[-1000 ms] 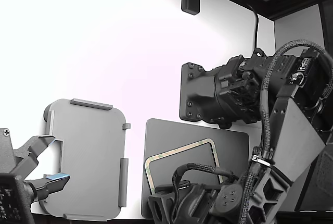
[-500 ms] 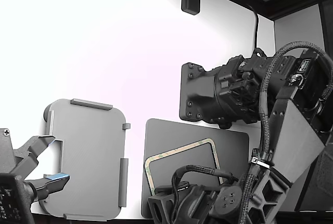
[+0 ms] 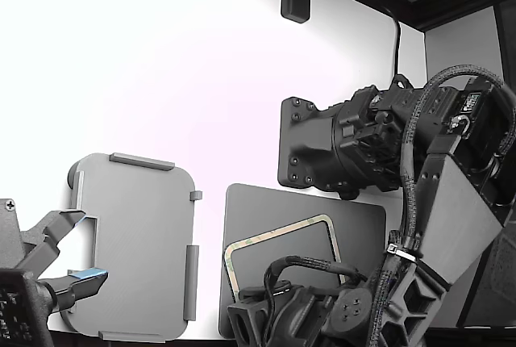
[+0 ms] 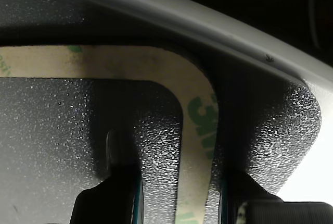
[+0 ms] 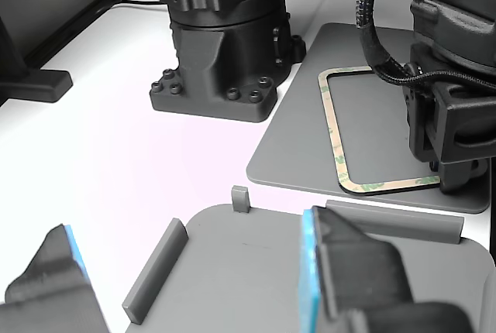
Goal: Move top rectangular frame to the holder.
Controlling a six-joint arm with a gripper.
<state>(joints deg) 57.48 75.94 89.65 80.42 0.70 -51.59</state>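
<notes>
Exterior view: our top rectangular frame (image 3: 278,254) lies flat on the dark mat (image 3: 355,218), the holder (image 3: 133,246) well apart toward that view's left, with open white table between.

Wrist view: gripper (image 4: 174,203) straddles the frame's border near a corner, fingers parted, not pinching yet.

Other view: the wrist hides that corner.

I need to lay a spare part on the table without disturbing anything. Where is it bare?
Bare white table lies beyond the holder and to the exterior view's left of the black arm base. Crowded: the dark mat, where the gripper sits at the frame.
</notes>
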